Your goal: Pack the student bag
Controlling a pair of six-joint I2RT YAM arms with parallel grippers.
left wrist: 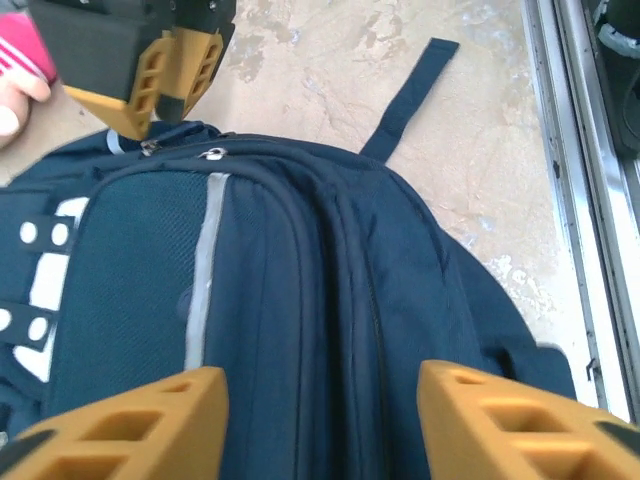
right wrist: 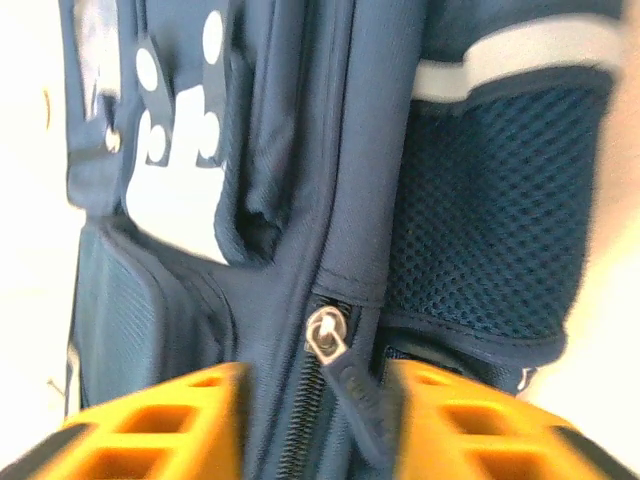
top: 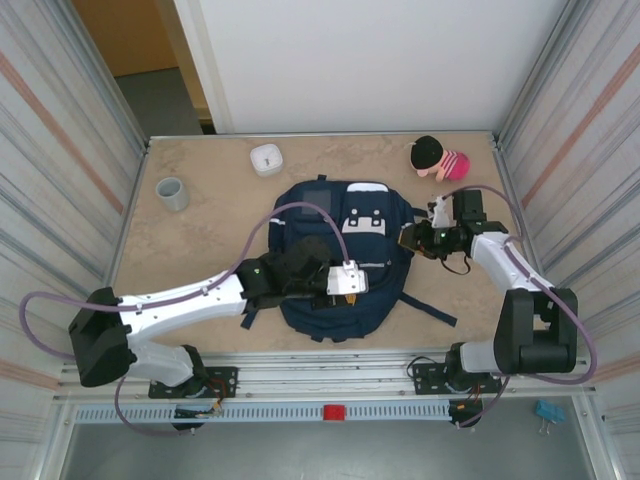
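Right, the student bag (top: 345, 250) is lying flat in the middle of the table (top: 210, 260), front side up, white buckle patch (right wrist: 175, 195) showing, one dark strap (top: 432, 311) trailing off toward the near right corner. Both arms are on it now. The left gripper (left wrist: 320, 390) hovers over the lower front of the bag with its jaws apart, nothing between them but navy fabric underneath. The right gripper (right wrist: 318, 385) is in at the bag's right side, jaws also apart, sitting either side of the zipper pull (right wrist: 328, 335). That view is blurred at the fingers, so I can't say whether they touch the tab.

How far along? From where I stand the main seams across the top look drawn closed, with a second slider (left wrist: 213, 153) parked up near the right gripper. Nothing pokes out of the bag. That reads to me like the opening stage, before any loading.

And look around: a grey cup (top: 172, 193) sits far left, a small white container (top: 266, 159) beyond the bag, and a pink-striped doll (top: 438, 157) off at the far right, all well clear of it. Whether those belong inside I can't tell. If they do, there's plenty left.
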